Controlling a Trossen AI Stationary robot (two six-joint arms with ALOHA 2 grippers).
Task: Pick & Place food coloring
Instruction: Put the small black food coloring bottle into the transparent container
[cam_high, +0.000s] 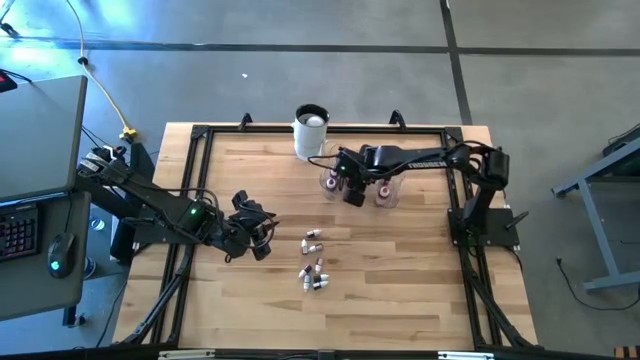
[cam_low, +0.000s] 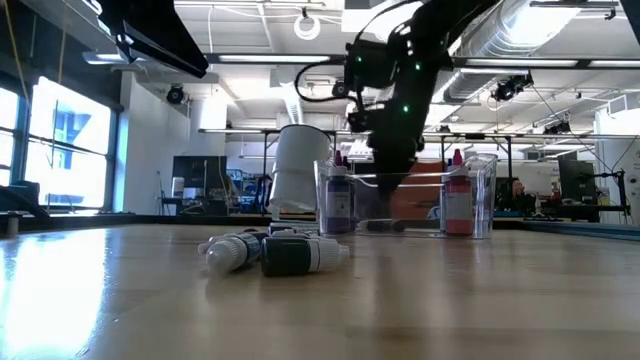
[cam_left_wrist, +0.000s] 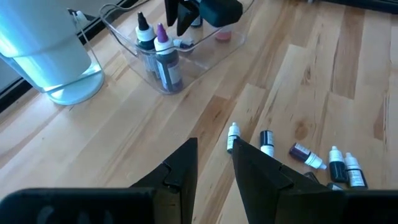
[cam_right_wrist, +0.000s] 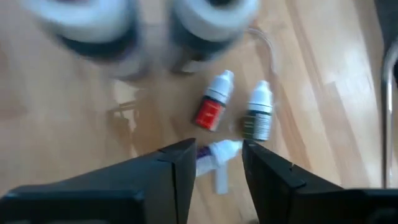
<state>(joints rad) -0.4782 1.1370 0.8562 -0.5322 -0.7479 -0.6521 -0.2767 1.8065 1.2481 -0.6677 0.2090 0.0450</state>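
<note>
Several tiny white-capped food coloring bottles (cam_high: 314, 262) lie on their sides on the wooden table; they also show in the left wrist view (cam_left_wrist: 305, 154) and the low view (cam_low: 275, 250). My left gripper (cam_high: 258, 236) hovers just left of them, open and empty (cam_left_wrist: 214, 163). My right gripper (cam_high: 352, 192) is open over the clear bowl (cam_high: 385, 192). Under it, on the bowl's floor, lie a red small bottle (cam_right_wrist: 211, 107), a dark one (cam_right_wrist: 258, 116) and a purple one (cam_right_wrist: 214, 158). The purple one shows between the fingertips; I cannot tell whether they touch it.
A tall white cup (cam_high: 311, 130) stands at the far edge, beside the bowl. Taller dropper bottles, purple (cam_low: 338, 195) and red (cam_low: 457, 200), stand upright inside the bowl. A black frame (cam_high: 200, 150) rims the table. There is bare wood toward the near edge.
</note>
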